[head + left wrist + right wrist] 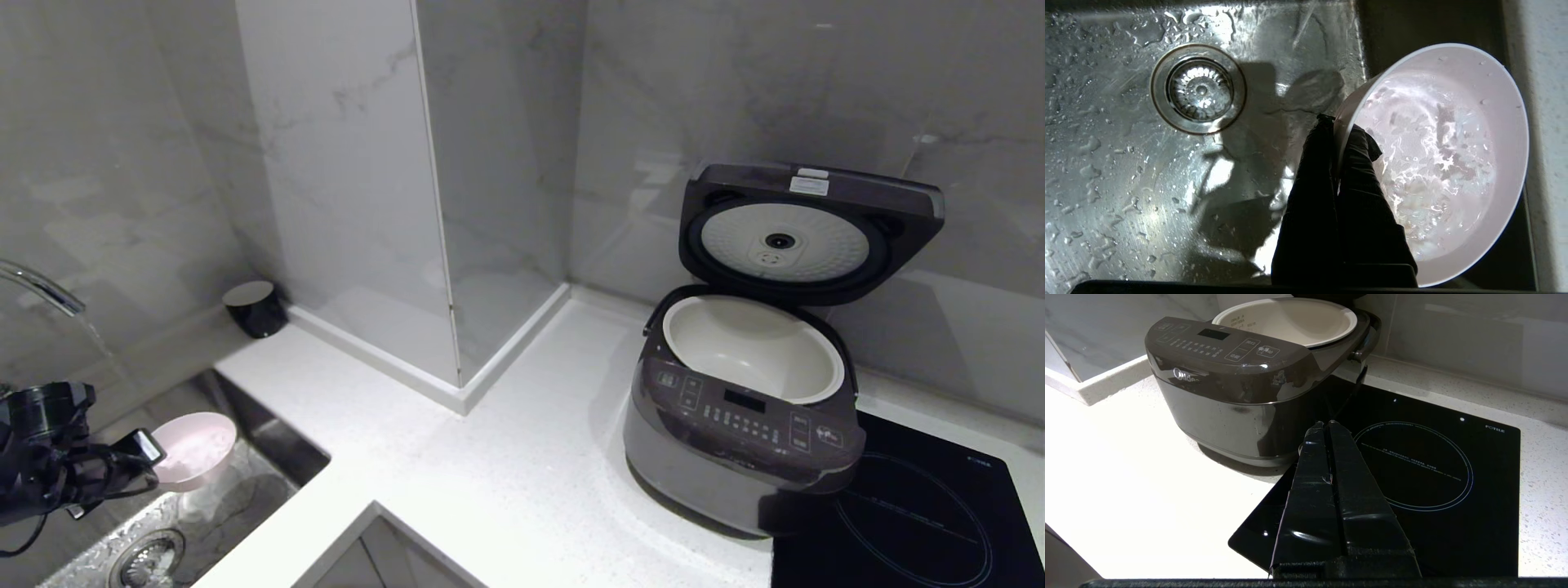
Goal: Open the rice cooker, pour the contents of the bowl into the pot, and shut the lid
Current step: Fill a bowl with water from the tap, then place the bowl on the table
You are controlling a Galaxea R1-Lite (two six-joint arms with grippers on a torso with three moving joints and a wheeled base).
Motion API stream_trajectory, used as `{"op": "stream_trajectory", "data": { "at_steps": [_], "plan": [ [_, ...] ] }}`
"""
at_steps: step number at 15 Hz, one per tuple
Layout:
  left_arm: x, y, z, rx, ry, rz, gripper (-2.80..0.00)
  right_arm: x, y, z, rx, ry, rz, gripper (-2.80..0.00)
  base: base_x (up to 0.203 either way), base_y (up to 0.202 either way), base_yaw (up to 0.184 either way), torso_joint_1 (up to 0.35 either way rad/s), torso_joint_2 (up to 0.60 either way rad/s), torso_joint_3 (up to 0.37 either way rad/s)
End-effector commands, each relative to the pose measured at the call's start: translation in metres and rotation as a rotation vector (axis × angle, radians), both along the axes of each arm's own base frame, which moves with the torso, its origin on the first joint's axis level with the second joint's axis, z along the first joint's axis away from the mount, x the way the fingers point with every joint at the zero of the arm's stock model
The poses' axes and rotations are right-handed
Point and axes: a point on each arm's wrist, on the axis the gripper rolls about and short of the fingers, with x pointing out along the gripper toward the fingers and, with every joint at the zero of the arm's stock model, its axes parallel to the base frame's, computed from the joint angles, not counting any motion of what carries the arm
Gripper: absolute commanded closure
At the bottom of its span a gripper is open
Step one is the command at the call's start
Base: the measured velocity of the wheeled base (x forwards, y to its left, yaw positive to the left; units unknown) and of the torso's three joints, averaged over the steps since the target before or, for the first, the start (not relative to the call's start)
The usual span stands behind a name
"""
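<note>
Walls: pale grey marble-look wall panels point(147, 163) rise before me, faintly veined and glossy.
Column: a square white marble-look column point(351, 163) juts out from the corner and meets the top at a raised white kerb.
Desk: the white speckled stone desk point(490, 457) wraps round the column in an L.
Sink: a wet stainless steel sink point(1118, 183) is sunk at my left, water drops all over it, a round steel drain strainer point(1198, 89) in its floor.
Tap: a curved chrome tap point(41, 287) lets a thin stream fall.
Hob: a flat black glass hob point(1433, 469) lies flush at my right.
Corner: a small black round canister point(255, 308) stands by the wall.
Light: bright from above, glaring off the desk.
</note>
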Motion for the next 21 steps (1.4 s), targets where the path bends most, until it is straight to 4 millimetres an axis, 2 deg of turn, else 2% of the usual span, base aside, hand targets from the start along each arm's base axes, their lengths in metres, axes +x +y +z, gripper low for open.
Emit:
{"op": "stream_trajectory", "data": {
  "at_steps": [1,4,7,11,15,18,21],
  "plan": [
    [0.0,-0.007,0.009,0.006,-0.021,-0.011,0.0,0.0,0.0,0.0,0.0,-0.001,0.0,0.0,0.0,0.0,0.0,0.0,0.0,0.0],
    [-0.001,-0.022,0.019,-0.004,-0.038,-0.037,0.0,0.0,0.0,0.0,0.0,0.0,0.0,0.0,0.0,0.0,0.0,0.0,0.0,0.0],
    [0.004,-0.049,0.028,-0.006,-0.053,-0.109,0.0,0.0,0.0,0.0,0.0,-0.001,0.0,0.0,0.0,0.0,0.0,0.0,0.0,0.0],
    [0.013,-0.1,0.043,-0.045,-0.068,-0.229,0.0,0.0,0.0,0.0,0.0,-0.001,0.0,0.0,0.0,0.0,0.0,0.0,0.0,0.0],
    [0.013,-0.155,0.056,-0.094,-0.049,-0.359,0.0,0.0,0.0,0.0,0.0,0.0,0.0,0.0,0.0,0.0,0.0,0.0,0.0,0.0],
    [0.009,-0.19,0.057,-0.117,-0.022,-0.445,0.0,0.0,0.0,0.0,0.0,-0.001,0.0,0.0,0.0,0.0,0.0,0.0,0.0,0.0],
    [0.003,-0.216,0.054,-0.138,0.001,-0.501,0.0,0.0,0.0,0.0,0.0,0.0,0.0,0.0,0.0,0.0,0.0,0.0,0.0,0.0]
  ]
}}
